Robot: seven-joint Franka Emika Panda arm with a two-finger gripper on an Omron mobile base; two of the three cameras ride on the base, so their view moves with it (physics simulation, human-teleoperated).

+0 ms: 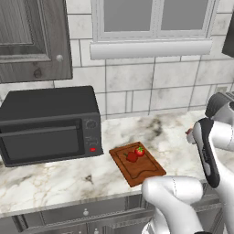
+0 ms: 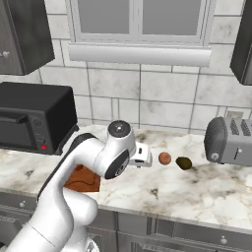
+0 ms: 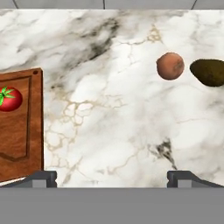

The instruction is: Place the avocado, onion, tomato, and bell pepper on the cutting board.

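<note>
The reddish-brown cutting board [image 1: 141, 171] lies on the marble counter and carries the bright red tomato [image 1: 140, 151] and the darker red bell pepper [image 1: 131, 156]. To its right, on bare counter, the tan-pink onion [image 2: 165, 158] sits beside the dark avocado [image 2: 184, 163], with a small gap between them. My gripper [image 2: 141, 157] hovers above the counter between the board and the onion. It is open and holds nothing. The hand view looks down past my gripper [image 3: 112, 179] and has the board [image 3: 22, 131] with the tomato [image 3: 9, 99] at left, the onion [image 3: 170, 66] and avocado [image 3: 209, 72] at upper right.
A black microwave [image 1: 48, 123] stands left of the board. A grey toaster [image 2: 229, 140] stands to the right of the avocado. The tiled wall and a window sill run behind the counter. Drawers sit below its front edge.
</note>
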